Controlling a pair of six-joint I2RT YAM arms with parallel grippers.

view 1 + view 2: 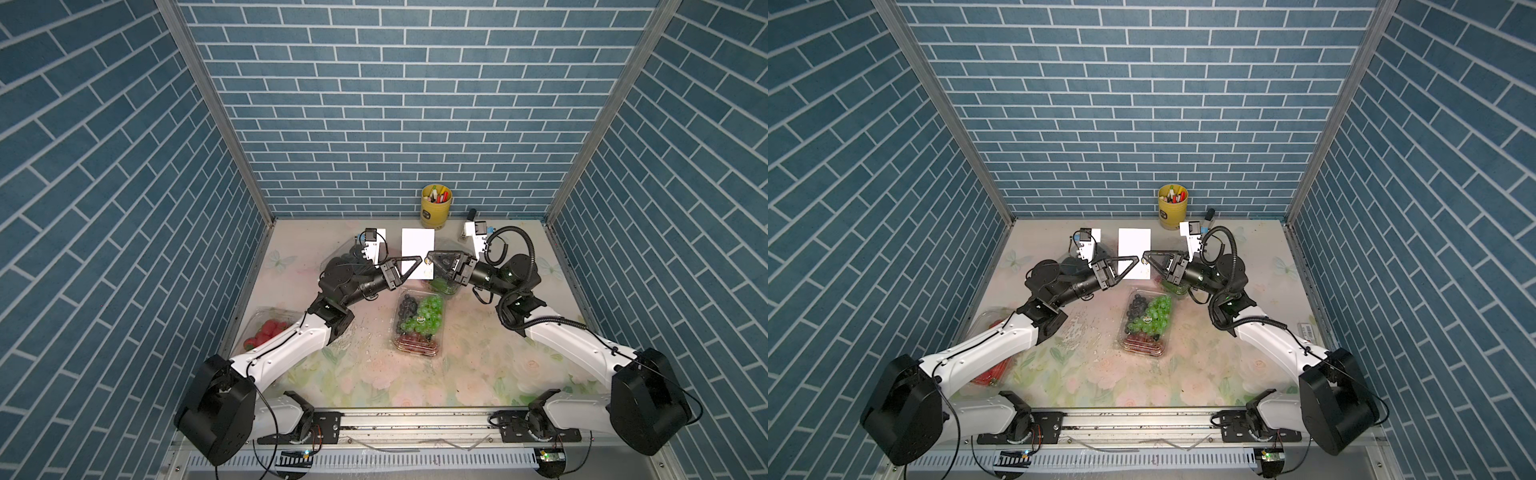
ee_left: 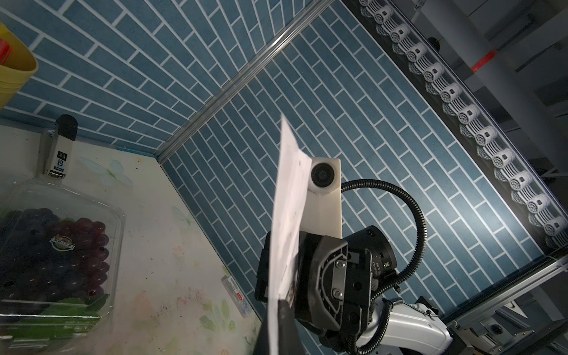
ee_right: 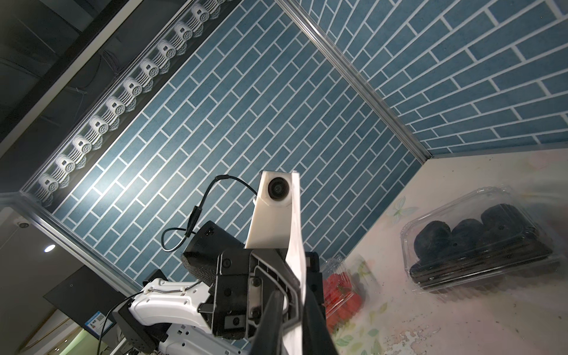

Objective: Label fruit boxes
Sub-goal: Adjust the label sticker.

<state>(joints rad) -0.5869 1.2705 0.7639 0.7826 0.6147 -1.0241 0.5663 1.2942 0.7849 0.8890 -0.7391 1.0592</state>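
Blue brick-print walls close in a floral tabletop [image 1: 478, 365], and both arms meet above its far half. The left gripper [image 1: 419, 261] is clamped on the white sticker sheet [image 1: 417, 245], holding it raised off the table, most likely so that a label can be peeled from it. The right gripper [image 1: 429, 258] comes tip to tip with it. In the right wrist view the sheet runs between its fingers [image 3: 270, 322], but whether they pinch the paper or merely flank it I cannot tell.

The fruit boxes wait around the hands. A grape box [image 2: 61, 215] sits directly below the right gripper, and the mixed-grape box [image 1: 417, 322] lies nearer the robot than both fingertips. The black-berry box [image 3: 473, 239] is under the left wrist, and the strawberry box [image 1: 266, 328] is half hidden beside the left forearm. No white label shows on the lids in view, so the labelling looks barely begun.

The round brand sticker [image 2: 63, 242] on the grape box is too blurred to read. Beyond the right gripper, a small white-and-black gadget [image 2: 57, 147] bears "50". The dark badge on the yellow pen cup [image 1: 436, 208] is illegible.
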